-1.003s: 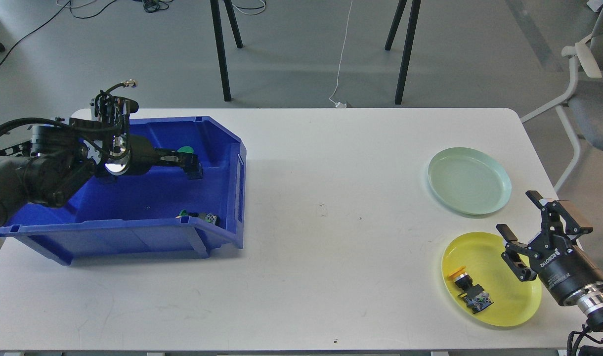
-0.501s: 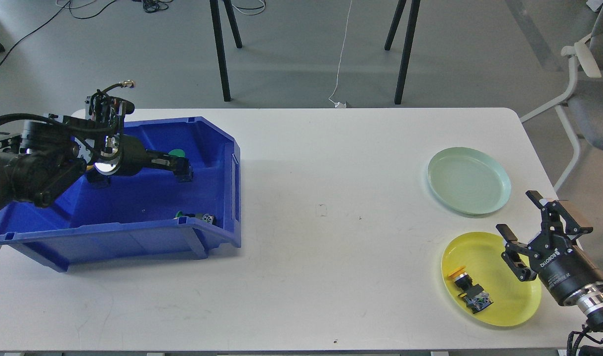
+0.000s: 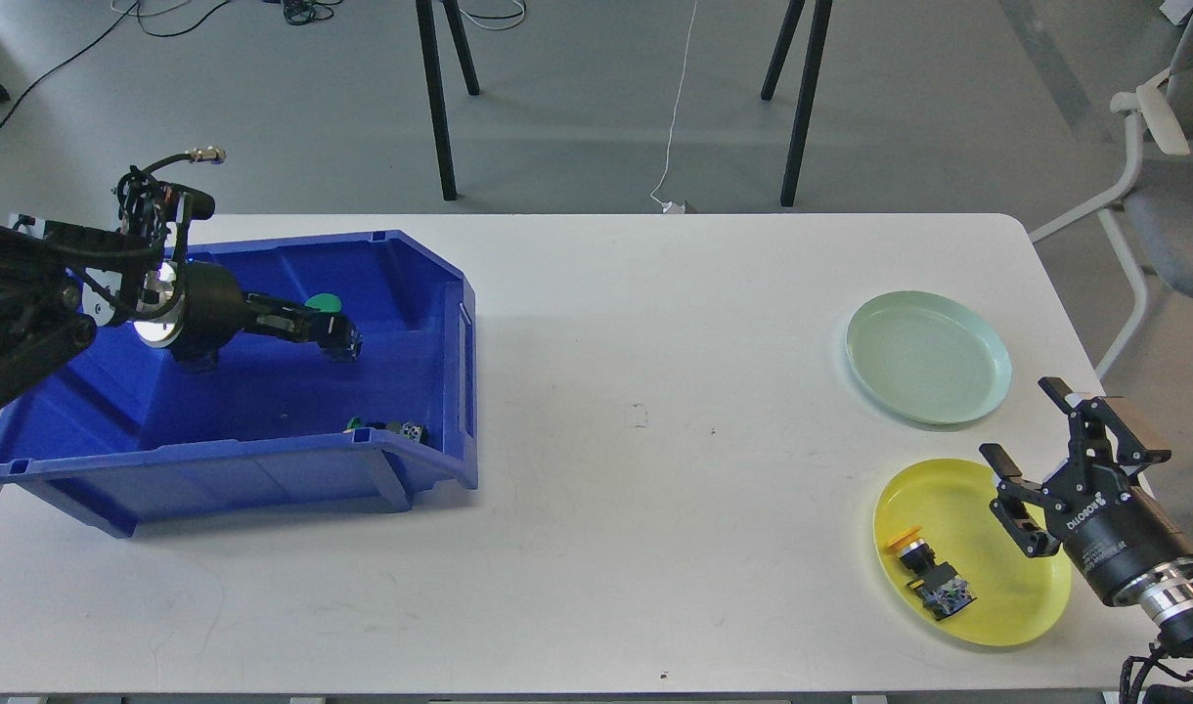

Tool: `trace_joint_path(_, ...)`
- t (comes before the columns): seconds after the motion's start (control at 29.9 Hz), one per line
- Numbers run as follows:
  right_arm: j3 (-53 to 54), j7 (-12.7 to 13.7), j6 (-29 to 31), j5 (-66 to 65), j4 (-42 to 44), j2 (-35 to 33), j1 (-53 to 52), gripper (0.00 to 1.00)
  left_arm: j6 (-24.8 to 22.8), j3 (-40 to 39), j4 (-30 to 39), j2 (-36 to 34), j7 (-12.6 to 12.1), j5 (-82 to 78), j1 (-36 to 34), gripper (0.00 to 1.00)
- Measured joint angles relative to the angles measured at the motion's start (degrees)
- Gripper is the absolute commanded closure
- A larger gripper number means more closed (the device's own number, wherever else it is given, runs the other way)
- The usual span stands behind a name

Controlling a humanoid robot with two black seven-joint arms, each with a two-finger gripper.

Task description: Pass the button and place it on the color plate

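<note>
likely the button [image 3: 325, 311] is light and rigid, a hard plastic switch with a smooth domed cap that could slip between metal fingers, so we judge the better hold is across its darker, squarer body rather than on the cap. it looks small, with a green round head showing just above our left gripper [image 3: 340, 339], deep in the blue bin [image 3: 264, 460] toward the back wall; whether the fingers are closed on it, or merely beside it, we cannot tell, since they are dark and seen nearly end-on. a second button [image 3: 389, 428] with a green cap and a grey-black body lies on the bin floor against the front lip, on its side. a third button [image 3: 924, 575], yellow-capped with a black body, lies on the yellow plate [image 3: 1017, 611] at the near right. our right gripper [image 3: 1051, 450] hovers at that plate's far right edge with its jaws spread wide and nothing between them. the pale green plate [image 3: 927, 358] beyond it holds nothing, and by colour we take it as the green button's place.
</note>
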State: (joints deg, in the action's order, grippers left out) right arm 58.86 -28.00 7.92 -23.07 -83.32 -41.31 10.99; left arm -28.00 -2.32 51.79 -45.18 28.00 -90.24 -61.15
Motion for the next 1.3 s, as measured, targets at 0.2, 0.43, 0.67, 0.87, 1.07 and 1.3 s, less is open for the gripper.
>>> trace_joint_path(0.2, 0.00, 0.00, 0.00, 0.00, 0.00, 0.04, 0.08, 0.08, 0.00, -4.70, 10.77, -9.23, 0.00, 1.90, -1.93, 0.84)
trace_joint_path(0.43, -0.01, 0.00, 0.08, -0.21, -0.71, 0.15, -0.88, 0.08, 0.01, -23.16, 15.55, -12.67, 0.00, 14.84, -1.86, 0.85)
trace_joint_path(0.67, -0.55, 0.00, -0.39, -5.12, -7.54, -1.04, -9.28, 0.08, 0.01, -28.13, 15.07, 0.82, 0.00, 32.76, 2.15, 0.85)
trace_joint_path(0.87, -2.18, 0.00, -0.85, -10.89, -10.07, -0.61, -18.33, 0.07, 0.01, -31.62, 10.40, 13.19, -0.01, 33.85, 10.92, 0.84)
trace_joint_path(1.07, -14.66, 0.00, -4.15, -11.73, -7.45, 1.50, -30.72, 0.06, 0.01, -35.51, 7.67, 18.19, -0.01, 34.13, 15.02, 0.84)
trace_joint_path(1.3, -23.47, 0.00, -7.66, -11.23, -1.26, 10.10, -39.79, 0.06, 0.00, -35.90, 7.53, 20.20, -0.01, 33.66, 15.82, 0.84)
